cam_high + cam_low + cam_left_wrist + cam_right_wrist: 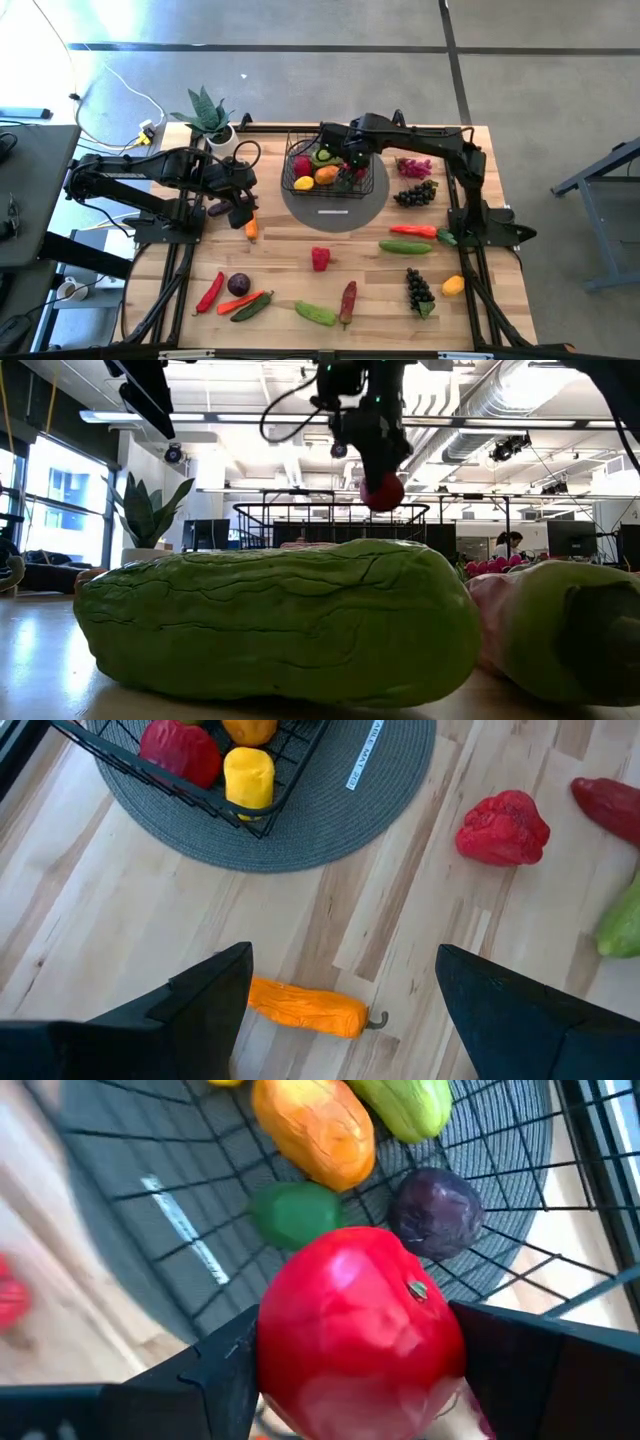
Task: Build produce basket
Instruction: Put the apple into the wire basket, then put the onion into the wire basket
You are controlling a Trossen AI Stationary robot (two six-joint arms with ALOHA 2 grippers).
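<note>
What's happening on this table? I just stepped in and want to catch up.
The right tool holds a red tomato above the black wire basket, which already contains several produce pieces. The left tool is open over an orange pepper lying on the table beside the grey mat. Many other fruits and vegetables lie scattered across the table.

Low view: the big green cucumber (270,620) fills the foreground and hides most of the table from you; only the top rim of the basket (330,510) shows behind it. A second green and pink piece (560,630) is cut off at the right edge, kind unclear.

Right wrist view: the red tomato (360,1330) blocks the gap between the fingers (220,1370) and covers part of the basket floor.

High view: the right gripper (352,155) overlaps the basket contents; small pieces beneath cannot be told apart.
</note>
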